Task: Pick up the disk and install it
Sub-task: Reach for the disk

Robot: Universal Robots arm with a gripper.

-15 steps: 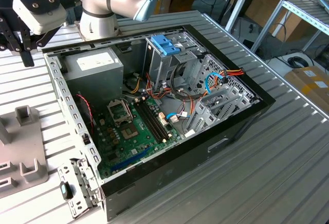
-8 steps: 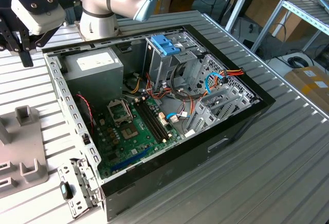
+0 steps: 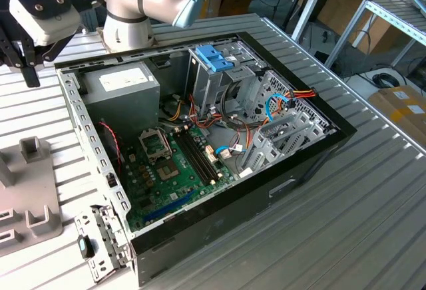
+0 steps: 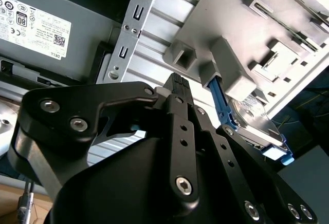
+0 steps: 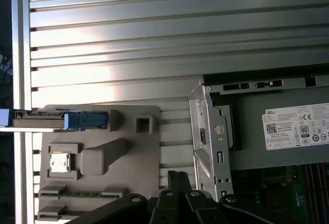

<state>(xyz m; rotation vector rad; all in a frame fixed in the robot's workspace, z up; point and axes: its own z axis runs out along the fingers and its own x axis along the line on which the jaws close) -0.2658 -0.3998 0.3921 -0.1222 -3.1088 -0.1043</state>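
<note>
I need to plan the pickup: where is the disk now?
In the first wrist view the disk stands upright in the grey holder on the slatted table, beside the open computer case.

Silver-grey arm (image 3: 130,10) with a pale blue joint cap (image 3: 188,5), and a black pincer (image 4: 178,82) studded with silver screws (image 4: 183,184).

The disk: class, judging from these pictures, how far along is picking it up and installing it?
Nothing looks done yet. The disk stands on edge in the grey holder, outside the open computer case. In hand: nothing; the gripper is shut and empty, apart from the disk. Left: both the pick-up and the install.
</note>
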